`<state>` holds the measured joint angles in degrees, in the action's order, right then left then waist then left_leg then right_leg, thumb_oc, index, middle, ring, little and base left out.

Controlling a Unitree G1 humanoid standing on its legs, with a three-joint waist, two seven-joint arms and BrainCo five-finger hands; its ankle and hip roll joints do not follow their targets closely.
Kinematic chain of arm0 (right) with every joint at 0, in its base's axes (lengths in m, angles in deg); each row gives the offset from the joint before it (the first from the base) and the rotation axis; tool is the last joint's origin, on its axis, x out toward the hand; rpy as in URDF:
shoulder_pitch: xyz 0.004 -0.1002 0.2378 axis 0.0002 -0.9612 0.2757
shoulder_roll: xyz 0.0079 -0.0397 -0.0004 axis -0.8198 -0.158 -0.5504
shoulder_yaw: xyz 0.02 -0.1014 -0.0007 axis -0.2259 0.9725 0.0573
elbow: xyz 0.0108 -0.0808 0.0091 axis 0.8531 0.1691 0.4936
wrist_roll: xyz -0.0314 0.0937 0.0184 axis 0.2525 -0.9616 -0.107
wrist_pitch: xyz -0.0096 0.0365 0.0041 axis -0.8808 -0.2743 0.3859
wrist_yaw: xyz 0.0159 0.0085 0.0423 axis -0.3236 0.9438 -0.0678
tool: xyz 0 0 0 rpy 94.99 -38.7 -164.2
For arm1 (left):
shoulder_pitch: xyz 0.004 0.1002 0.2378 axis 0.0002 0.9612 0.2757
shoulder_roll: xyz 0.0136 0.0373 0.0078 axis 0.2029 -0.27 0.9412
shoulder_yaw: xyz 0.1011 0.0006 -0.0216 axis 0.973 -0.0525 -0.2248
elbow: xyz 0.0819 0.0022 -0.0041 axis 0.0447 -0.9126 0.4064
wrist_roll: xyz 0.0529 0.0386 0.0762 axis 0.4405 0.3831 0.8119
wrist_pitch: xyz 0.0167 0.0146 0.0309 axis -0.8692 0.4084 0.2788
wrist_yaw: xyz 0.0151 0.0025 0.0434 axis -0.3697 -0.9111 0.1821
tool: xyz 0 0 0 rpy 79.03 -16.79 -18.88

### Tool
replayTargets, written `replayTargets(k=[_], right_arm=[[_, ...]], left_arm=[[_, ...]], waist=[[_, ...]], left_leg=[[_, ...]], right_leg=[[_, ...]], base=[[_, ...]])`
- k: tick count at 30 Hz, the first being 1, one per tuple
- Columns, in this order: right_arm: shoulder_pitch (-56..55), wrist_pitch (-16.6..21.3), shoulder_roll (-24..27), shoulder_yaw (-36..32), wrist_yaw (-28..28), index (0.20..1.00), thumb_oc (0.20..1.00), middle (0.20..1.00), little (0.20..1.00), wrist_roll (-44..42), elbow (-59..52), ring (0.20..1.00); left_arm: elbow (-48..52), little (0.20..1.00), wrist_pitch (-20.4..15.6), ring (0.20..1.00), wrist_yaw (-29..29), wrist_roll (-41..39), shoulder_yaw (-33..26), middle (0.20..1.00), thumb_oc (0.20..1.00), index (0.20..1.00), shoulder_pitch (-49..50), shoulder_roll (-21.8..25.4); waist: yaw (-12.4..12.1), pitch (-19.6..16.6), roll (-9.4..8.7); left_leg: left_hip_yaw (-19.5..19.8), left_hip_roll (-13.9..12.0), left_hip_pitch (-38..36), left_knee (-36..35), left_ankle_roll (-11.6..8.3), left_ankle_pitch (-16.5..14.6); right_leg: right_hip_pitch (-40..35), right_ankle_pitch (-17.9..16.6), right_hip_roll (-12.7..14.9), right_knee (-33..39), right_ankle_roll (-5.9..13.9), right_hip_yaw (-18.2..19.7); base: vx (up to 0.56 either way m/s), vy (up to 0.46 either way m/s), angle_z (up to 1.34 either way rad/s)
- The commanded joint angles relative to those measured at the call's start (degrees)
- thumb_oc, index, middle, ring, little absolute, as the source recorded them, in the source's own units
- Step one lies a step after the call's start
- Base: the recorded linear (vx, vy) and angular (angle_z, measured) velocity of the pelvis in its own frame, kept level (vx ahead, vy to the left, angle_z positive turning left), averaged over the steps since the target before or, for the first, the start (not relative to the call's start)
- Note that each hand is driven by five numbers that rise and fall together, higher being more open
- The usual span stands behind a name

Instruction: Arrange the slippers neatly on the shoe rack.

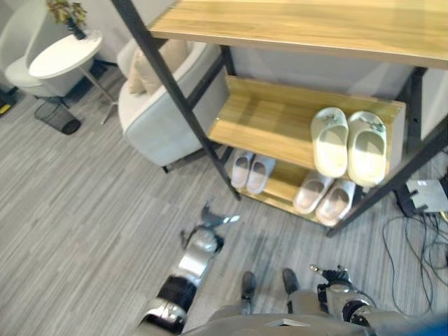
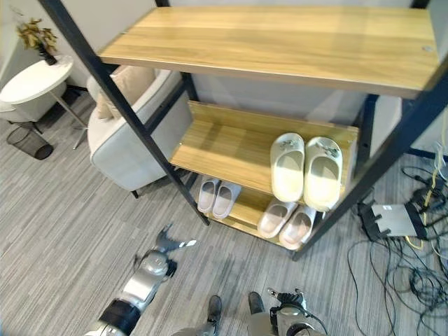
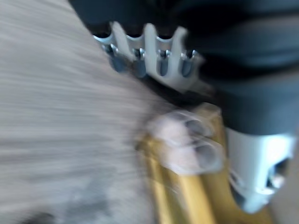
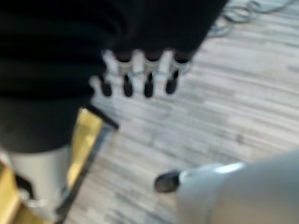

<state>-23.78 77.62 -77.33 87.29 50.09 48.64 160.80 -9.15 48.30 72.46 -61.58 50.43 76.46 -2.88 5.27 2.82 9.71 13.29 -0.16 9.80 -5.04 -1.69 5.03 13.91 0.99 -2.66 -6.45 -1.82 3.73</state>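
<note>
The shoe rack has wooden shelves in a black frame. A pair of cream slippers lies side by side on the right of its middle shelf. On the bottom shelf are two pale pink pairs, one at the left and one at the right. My left hand hovers over the floor just in front of the rack's left leg, fingers spread and holding nothing. Past its fingers, the left wrist view shows a blurred pale pair on the shelf. My right hand hangs low by my body, with relaxed, empty fingers.
A light grey armchair with a beige cushion stands left of the rack. Behind it are a round white side table with a plant and a black wire bin. Cables and a power box lie on the floor at the rack's right.
</note>
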Motion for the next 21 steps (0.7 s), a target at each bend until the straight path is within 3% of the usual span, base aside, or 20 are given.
replayTargets(k=[1, 6, 10, 11, 12, 15, 19, 20, 21], right_arm=[[-2.48, -0.9, -1.62, 0.35, 0.76, 1.0, 1.0, 1.0, 1.0, 2.43, -0.69, 1.0], [-3.16, -1.74, -1.45, 1.89, 1.42, 1.0, 1.0, 1.0, 1.0, 5.01, -3.35, 1.0], [-2.46, -0.42, -2.37, 3.91, 1.3, 1.0, 1.0, 1.0, 1.0, 7.25, -0.31, 1.0], [-2.42, -0.38, -2.38, 3.89, 1.29, 1.0, 1.0, 1.0, 1.0, 7.25, -0.26, 1.0], [-2.41, 0.71, -3.76, 5.71, 0.45, 1.0, 1.0, 1.0, 1.0, 8.28, 1.54, 1.0], [-2.81, 2.36, -4.71, 6.75, 0.38, 1.0, 1.0, 1.0, 1.0, 8.33, 1.39, 1.0], [-3.0, 3.33, -6.29, 8.0, 0.84, 1.0, 1.0, 1.0, 1.0, 8.26, 1.06, 1.0], [-13.08, 6.2, -0.47, 11.46, 5.58, 1.0, 1.0, 1.0, 1.0, 9.87, -5.91, 1.0], [-13.24, 6.15, -0.42, 11.57, 5.6, 1.0, 1.0, 1.0, 1.0, 9.85, -6.06, 1.0]], left_arm=[[-3.1, 1.0, -0.14, 1.0, 3.87, 1.59, -2.94, 1.0, 1.0, 1.0, 0.04, -1.67], [-20.64, 1.0, -2.06, 1.0, 14.85, -0.15, -8.25, 1.0, 1.0, 1.0, 2.22, -0.23], [-41.0, 1.0, -11.18, 1.0, 24.97, -0.97, -7.41, 1.0, 1.0, 1.0, 0.83, -0.15], [-41.26, 1.0, -11.37, 1.0, 25.09, -1.06, -7.37, 1.0, 1.0, 1.0, 0.7, -0.18], [-48.52, 1.0, -15.94, 1.0, 28.1, -3.52, -7.79, 1.0, 1.0, 1.0, 0.75, -1.17], [-55.35, 1.0, -20.7, 1.0, 31.5, -6.12, -8.52, 1.0, 1.0, 1.0, 1.69, -1.12], [-59.18, 1.0, -22.35, 1.0, 32.74, -7.72, -8.83, 1.0, 1.0, 1.0, 2.68, -1.1], [-60.66, 1.0, -23.98, 1.0, 32.98, -10.41, -12.06, 1.0, 1.0, 1.0, 2.87, 0.51], [-60.7, 1.0, -24.02, 1.0, 32.98, -10.41, -12.1, 1.0, 1.0, 1.0, 2.93, 0.49]], waist=[[-0.33, -3.3, -0.34], [-1.34, -5.51, -2.69], [-1.9, -6.78, -4.16], [-1.88, -6.75, -4.16], [-2.15, -7.3, -4.66], [-2.62, -8.13, -5.42], [-3.08, -8.63, -6.07], [-2.14, -8.01, -6.89], [-2.12, -8.08, -6.88]], left_leg=[[0.4, -0.44, -5.9, 0.04, -0.24, -2.84], [0.65, -0.8, -6.57, 0.04, 0.0, -3.1], [1.15, -0.87, -7.15, 0.04, 0.44, -3.35], [1.17, -0.86, -7.17, 0.04, 0.45, -3.35], [1.4, -0.84, -7.47, 0.04, 0.67, -3.4], [1.77, -0.82, -7.73, 0.04, 1.02, -3.42], [2.24, -0.68, -7.85, 0.04, 1.27, -3.35], [1.07, -1.02, -7.75, 0.04, 1.3, -3.47], [1.03, -1.01, -7.74, 0.04, 1.3, -3.48]], right_leg=[[2.48, -0.97, 0.01, -3.28, 1.08, 0.95], [0.32, -1.42, 0.41, -1.41, 1.43, 0.22], [-1.0, -1.38, 0.81, -0.33, 1.49, -0.26], [-1.04, -1.38, 0.82, -0.3, 1.5, -0.28], [-1.55, -1.37, 0.89, -0.03, 1.49, -0.48], [-2.09, -1.3, 1.04, 0.27, 1.55, -0.99], [-2.58, -1.11, 1.19, 0.53, 1.61, -1.57], [-1.95, -1.26, 0.84, 0.14, 1.84, -0.85], [-1.93, -1.24, 0.84, 0.11, 1.84, -0.82]], base=[[0.0, 0.0, 0.0], [0.0, 0.0, 0.02], [0.01, 0.001, 0.1], [0.02, 0.017, 0.12], [0.01, 0.024, 0.08], [0.01, 0.009, 0.02], [-0.01, 0.002, 0.02], [-0.04, -0.019, 0.07], [-0.07, -0.028, 0.14]])
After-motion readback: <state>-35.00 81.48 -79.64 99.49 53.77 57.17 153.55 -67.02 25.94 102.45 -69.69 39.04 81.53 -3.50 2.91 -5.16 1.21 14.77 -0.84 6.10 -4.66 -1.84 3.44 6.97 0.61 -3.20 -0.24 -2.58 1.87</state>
